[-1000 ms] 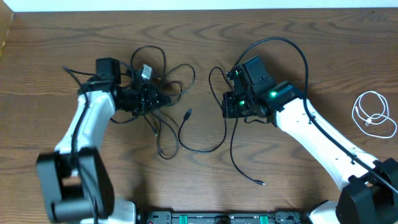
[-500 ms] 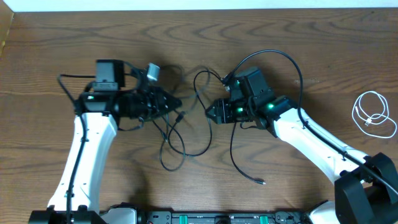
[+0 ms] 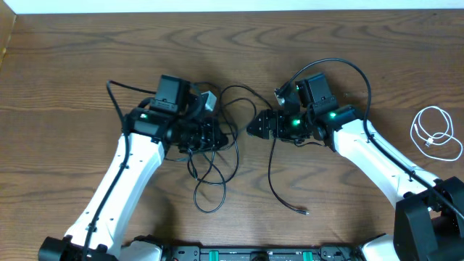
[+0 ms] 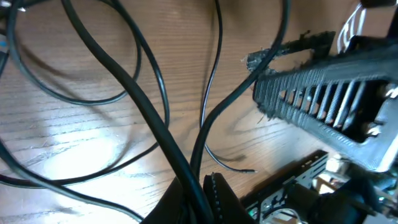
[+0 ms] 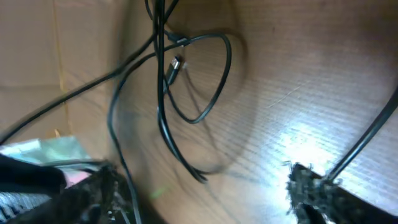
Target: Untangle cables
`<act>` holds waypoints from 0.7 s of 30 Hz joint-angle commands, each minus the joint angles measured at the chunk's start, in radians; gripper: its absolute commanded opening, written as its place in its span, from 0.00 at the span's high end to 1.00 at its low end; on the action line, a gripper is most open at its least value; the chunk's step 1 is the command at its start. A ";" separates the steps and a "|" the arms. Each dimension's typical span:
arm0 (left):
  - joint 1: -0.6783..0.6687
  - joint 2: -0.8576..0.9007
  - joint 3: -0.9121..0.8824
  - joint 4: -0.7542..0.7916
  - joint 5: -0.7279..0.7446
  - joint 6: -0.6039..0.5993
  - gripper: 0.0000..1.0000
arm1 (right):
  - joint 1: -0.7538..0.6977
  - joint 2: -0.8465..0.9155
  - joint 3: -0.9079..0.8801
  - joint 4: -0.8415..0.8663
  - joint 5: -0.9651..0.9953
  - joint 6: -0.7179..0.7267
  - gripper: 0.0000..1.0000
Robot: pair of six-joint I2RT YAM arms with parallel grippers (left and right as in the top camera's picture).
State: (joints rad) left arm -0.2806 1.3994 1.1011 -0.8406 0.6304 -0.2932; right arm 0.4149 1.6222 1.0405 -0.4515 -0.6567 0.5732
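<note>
Nearest, a loose end of the black cables (image 4: pixel 152 124) trails across the desk (image 3: pixel 72 80). Beyond it, the left gripper (image 3: pixel 220 138) has swung in toward the centre, its jaws clenched on the black cables, and their loops have come along with it. Facing it, just apart, the right gripper (image 3: pixel 252 127) now has its jaws spread wide and released; a second ago they were closed. The white cable (image 3: pixel 435 135) lies coiled well apart, at the right edge.
</note>
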 commanded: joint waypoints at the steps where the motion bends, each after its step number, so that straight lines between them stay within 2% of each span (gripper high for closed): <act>1: -0.034 0.023 0.014 0.006 -0.042 -0.012 0.87 | 0.012 0.001 -0.002 0.012 -0.030 0.079 0.17; 8: -0.060 0.067 0.014 0.011 -0.078 -0.017 0.87 | 0.028 0.001 -0.002 0.031 0.002 0.136 0.26; 13: -0.073 0.109 0.014 0.013 -0.078 -0.016 0.87 | 0.049 0.001 -0.008 0.013 0.105 0.137 0.44; 19: -0.072 0.121 0.014 0.016 -0.078 -0.017 0.87 | 0.123 0.001 -0.057 0.064 0.294 0.248 0.50; 21: -0.072 0.121 0.014 0.015 -0.078 -0.017 0.88 | 0.137 0.001 -0.090 0.120 0.315 0.287 0.48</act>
State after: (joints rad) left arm -0.3508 1.5192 1.1011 -0.8261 0.5652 -0.3111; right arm 0.5224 1.6222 1.0023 -0.3836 -0.4477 0.7643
